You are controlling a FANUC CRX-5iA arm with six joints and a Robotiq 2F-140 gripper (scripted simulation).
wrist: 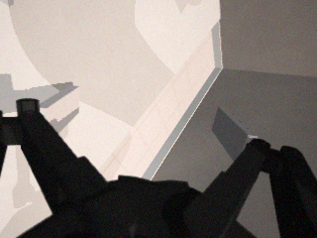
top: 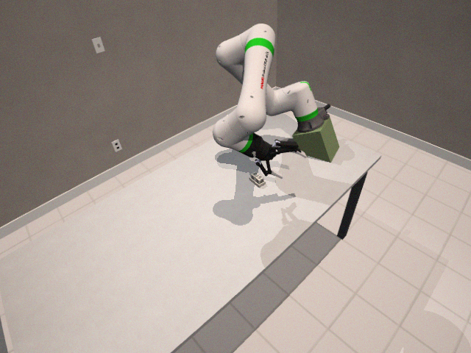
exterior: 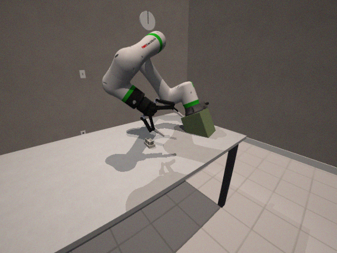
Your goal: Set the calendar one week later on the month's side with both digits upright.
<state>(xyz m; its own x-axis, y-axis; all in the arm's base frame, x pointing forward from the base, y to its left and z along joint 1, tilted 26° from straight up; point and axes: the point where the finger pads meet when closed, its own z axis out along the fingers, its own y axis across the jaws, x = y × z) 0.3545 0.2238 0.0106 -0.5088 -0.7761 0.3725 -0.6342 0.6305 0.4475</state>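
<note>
Hanging above the desk (top: 125,243) (exterior: 68,174), jaws (top: 289,162) (exterior: 172,124) spread wide, nothing between them, aimed slantwise down toward the base end. Calendar (top: 257,179) (exterior: 149,143) sits on the desk, near the lower finger and apart from it. Cubes appear to be in its tray, though digits are too small to read. Green pedestal (top: 317,145) (exterior: 196,125) under the arm (top: 252,83) (exterior: 126,64).

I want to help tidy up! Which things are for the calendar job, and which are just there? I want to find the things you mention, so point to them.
For the job:
- the little calendar (top: 257,179) (exterior: 149,143)
- the table (top: 132,246) (exterior: 68,190)
- the open tool (top: 291,162) (exterior: 172,125)

Just there:
- the round wall clock (exterior: 144,21)
- the wall socket (top: 116,145) (exterior: 83,132)
</note>
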